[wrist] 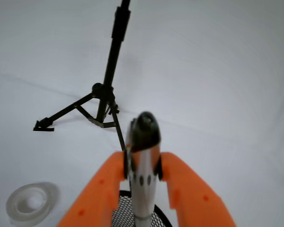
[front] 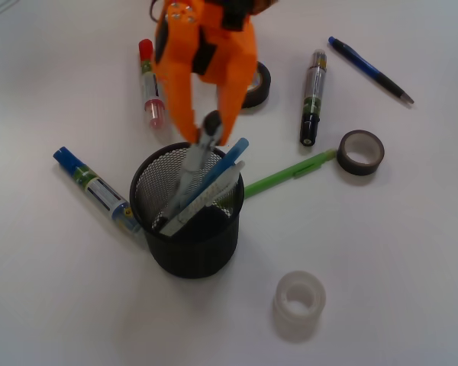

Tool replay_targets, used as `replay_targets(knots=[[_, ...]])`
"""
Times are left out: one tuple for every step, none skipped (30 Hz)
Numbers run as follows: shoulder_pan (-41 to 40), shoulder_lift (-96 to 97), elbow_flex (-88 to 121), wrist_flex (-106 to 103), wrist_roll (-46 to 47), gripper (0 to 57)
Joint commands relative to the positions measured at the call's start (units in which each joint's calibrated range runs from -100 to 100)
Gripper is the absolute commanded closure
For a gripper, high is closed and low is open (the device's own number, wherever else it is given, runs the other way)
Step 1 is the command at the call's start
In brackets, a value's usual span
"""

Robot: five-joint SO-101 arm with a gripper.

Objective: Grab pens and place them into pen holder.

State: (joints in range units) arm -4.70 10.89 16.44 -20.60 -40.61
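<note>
My end effector (front: 211, 131) is clamped on the silver pen (front: 192, 164) near its top, tip already inside the pen holder (front: 189, 236). Light, stiff, slick barrel; likely to pivot if held loosely.

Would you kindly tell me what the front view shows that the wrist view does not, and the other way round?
Only the front view shows the green pen, dark blue pen, three markers and two dark tape rolls. Only the wrist view shows a black tripod. Both show the end effector shut on the silver pen, the mesh pen holder and the clear tape roll.
</note>
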Motion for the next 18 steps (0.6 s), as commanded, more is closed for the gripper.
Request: replay_targets(knots=[[-0.5, -3.6, 0.9, -4.0, 0.0, 49.4], [-0.6, -3.6, 0.8, -4.0, 0.0, 45.7], [-0.6, -3.6, 0.8, -4.0, 0.1, 42.8], [-0.6, -3.6, 0.8, -4.0, 0.3, 41.3], [-0.6, -3.7, 0.8, -4.0, 0.6, 41.1], [-0.6, -4.0, 0.8, -4.0, 0.7, 40.9], [-0.9, -4.2, 0.9, -4.0, 0.8, 40.7], [-1.0, -4.3, 0.9, -4.0, 0.9, 40.7], [-1.2, -4.4, 0.9, -3.9, 1.2, 40.6], [-1.2, -4.4, 0.9, -3.9, 1.2, 40.6], [-1.3, -4.5, 0.6, -3.8, 1.5, 40.6], [-1.4, -4.6, 0.5, -3.6, 2.1, 40.6], [-1.5, -4.9, -0.2, -2.6, 2.7, 40.6], [-1.6, -5.8, -1.2, -0.4, 3.1, 40.6], [-2.0, -7.0, -2.4, 3.4, 3.3, 40.6], [-2.1, -8.5, -3.9, 8.1, 3.5, 40.6], [-2.2, -9.9, -5.8, 13.1, 3.5, 40.6], [-2.2, -11.2, -7.7, 18.1, 3.4, 40.6]])
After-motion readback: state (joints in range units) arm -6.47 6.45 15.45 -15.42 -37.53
